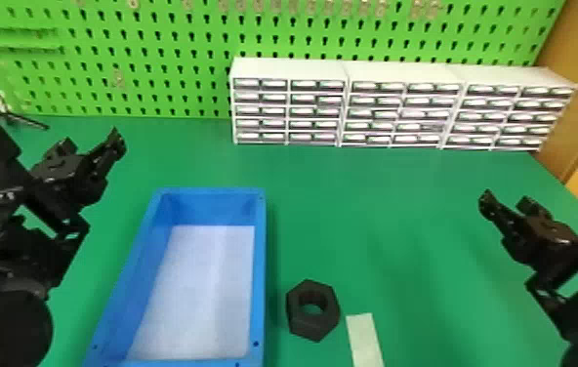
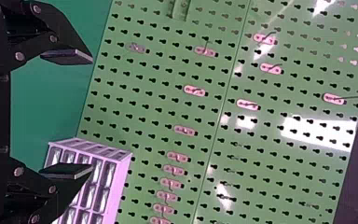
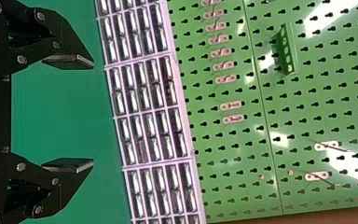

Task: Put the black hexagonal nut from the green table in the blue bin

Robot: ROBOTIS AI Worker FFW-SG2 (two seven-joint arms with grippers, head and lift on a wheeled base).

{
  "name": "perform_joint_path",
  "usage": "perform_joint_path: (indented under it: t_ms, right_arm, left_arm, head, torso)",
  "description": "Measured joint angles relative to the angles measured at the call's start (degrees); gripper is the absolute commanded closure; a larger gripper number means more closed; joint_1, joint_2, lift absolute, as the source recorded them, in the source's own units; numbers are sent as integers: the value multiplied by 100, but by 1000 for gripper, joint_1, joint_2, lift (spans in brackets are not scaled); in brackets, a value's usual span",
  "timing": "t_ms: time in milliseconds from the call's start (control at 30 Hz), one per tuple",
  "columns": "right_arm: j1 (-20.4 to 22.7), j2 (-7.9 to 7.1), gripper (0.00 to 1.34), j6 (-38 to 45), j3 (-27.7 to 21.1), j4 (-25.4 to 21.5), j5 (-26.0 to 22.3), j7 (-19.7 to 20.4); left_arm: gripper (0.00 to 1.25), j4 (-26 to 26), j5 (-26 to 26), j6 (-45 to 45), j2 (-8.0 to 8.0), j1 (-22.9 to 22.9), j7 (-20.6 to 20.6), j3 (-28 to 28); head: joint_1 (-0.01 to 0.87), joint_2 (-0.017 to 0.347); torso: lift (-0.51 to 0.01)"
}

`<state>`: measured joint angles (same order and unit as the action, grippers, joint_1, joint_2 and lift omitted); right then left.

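None of the job is done: the nut (image 1: 298, 317) sits on the surface (image 1: 376, 219) just beside the bin (image 1: 215, 207), left fingers (image 2: 70, 56) and right fingers (image 3: 70, 60) spread and empty, so grasp, lift and drop remain, with a pale strip (image 1: 365, 339) near the nut, drawers (image 1: 400, 114) well behind, and only the bin's wall (image 1: 259, 278) to clear.

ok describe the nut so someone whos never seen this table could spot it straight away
On the green table, find the long blue bin. Just right of its right wall, near the pale strip, lies the nut. It is black and six-sided with a round hole through the middle, unlike the flat, plain strip.
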<state>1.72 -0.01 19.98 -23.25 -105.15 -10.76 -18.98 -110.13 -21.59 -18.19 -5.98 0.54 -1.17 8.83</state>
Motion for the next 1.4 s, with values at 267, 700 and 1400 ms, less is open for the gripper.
perform_joint_path:
  t_ms: [267, 700, 1400]
  right_arm:
    - [-31, 1, 515, -38, 83, 64, -12, 0]
    - [-30, 1, 515, -38, 97, 65, -61, 0]
    - [241, -133, 515, 271, 360, -95, -459, 0]
  left_arm:
    - [432, 9, -3, 0, 0, 16, -30, 5]
    - [432, 17, -6, 0, 0, 17, -41, 7]
    - [432, 34, -11, 0, 0, -1, -50, 32]
  head:
    - [692, 8]
    - [692, 8]
    - [692, 8]
  torso:
    - [-97]
    - [-97]
    - [-97]
